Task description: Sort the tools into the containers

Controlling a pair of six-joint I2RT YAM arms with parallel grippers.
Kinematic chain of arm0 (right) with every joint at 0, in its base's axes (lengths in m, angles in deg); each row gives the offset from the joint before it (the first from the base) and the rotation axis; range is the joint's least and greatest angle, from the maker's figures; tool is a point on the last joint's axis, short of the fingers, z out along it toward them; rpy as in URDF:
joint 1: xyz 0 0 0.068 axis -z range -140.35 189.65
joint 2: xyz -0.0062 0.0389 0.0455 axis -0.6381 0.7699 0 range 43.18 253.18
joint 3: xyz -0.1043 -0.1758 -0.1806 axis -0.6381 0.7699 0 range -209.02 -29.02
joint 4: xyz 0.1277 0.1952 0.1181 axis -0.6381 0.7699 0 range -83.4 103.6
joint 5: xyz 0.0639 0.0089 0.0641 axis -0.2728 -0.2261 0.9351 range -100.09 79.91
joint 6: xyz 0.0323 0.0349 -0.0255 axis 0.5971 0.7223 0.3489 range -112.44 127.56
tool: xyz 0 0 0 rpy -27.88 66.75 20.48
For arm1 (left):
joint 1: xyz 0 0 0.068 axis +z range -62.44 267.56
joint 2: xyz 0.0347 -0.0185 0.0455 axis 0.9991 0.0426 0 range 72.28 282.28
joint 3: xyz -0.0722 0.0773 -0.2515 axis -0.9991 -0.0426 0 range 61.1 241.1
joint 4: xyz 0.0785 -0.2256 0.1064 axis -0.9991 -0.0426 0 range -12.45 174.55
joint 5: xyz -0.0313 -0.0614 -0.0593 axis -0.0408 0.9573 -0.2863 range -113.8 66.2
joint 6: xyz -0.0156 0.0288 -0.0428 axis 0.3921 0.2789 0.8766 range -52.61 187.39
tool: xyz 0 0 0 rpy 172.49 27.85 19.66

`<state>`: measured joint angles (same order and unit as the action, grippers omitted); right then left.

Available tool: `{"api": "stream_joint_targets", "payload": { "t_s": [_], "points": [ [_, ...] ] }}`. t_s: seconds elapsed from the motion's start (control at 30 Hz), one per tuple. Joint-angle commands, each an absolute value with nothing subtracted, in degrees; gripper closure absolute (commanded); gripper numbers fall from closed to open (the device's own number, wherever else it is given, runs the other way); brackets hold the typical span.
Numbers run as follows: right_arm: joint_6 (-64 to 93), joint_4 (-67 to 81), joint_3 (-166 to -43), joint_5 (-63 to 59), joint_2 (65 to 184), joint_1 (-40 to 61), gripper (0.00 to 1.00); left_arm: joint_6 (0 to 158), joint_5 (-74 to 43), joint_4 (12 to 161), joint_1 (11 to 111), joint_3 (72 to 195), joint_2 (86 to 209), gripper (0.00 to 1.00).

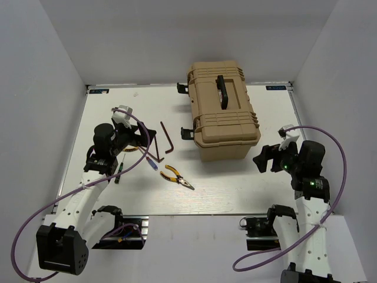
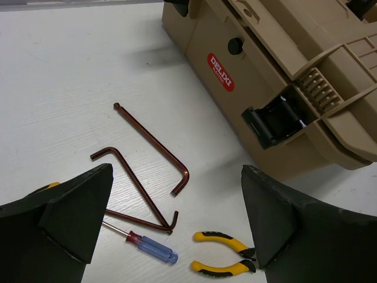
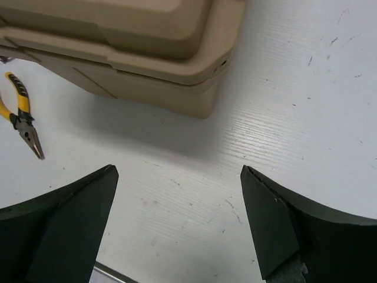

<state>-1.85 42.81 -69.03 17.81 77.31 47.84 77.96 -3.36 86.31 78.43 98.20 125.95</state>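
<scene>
A closed tan toolbox stands at the back middle of the table and also shows in the left wrist view. One thin dark L-shaped hex key lies alone, and two more cross beside it. A blue-handled screwdriver and yellow-and-black pliers lie in front of them. A small dark screwdriver lies further left. My left gripper is open and empty above the hex keys. My right gripper is open and empty over bare table, right of the toolbox.
White walls close in the table on three sides. Purple cables loop from both arms, one over the tools by the left gripper. The pliers lie far left of the right gripper. Black clamps hold the arm bases at the near edge.
</scene>
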Motion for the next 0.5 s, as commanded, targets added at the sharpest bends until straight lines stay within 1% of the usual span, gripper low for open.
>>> {"api": "stream_joint_targets", "payload": {
  "t_s": [0.0, 0.1, 0.23, 0.37, 0.4, 0.43, 0.47],
  "points": [
    [-1.9, 46.2, -73.1, 19.9, 76.4, 47.8, 0.09, 78.1, -2.0, 87.1, 78.6, 98.1, 124.5, 0.0],
    [-1.2, 47.0, -75.3, 20.1, 76.0, 47.7, 0.09, 78.1, -1.5, 87.1, 78.6, 98.1, 124.5, 0.0],
    [-4.5, 49.1, -78.5, 24.3, 75.8, 47.7, 0.09, 78.1, -1.5, 87.1, 78.6, 98.1, 124.5, 0.0],
    [-7.6, 49.2, -80.3, 31.6, 77.9, 47.7, 0.09, 78.6, -1.0, 87.1, 78.6, 98.1, 124.5, 0.0],
    [-6.6, 47.0, -81.0, 32.2, 80.9, 47.7, 0.14, 78.6, -0.4, 87.1, 78.6, 98.1, 124.5, 0.0],
    [-5.5, 46.3, -83.8, 32.6, 82.4, 47.6, 0.25, 78.6, -0.4, 87.1, 78.6, 98.1, 124.5, 0.0],
    [-2.3, 45.3, -85.3, 33.1, 84.1, 47.7, 0.55, 78.6, -0.4, 87.6, 78.6, 98.1, 124.5, 0.0]
  ]
}}
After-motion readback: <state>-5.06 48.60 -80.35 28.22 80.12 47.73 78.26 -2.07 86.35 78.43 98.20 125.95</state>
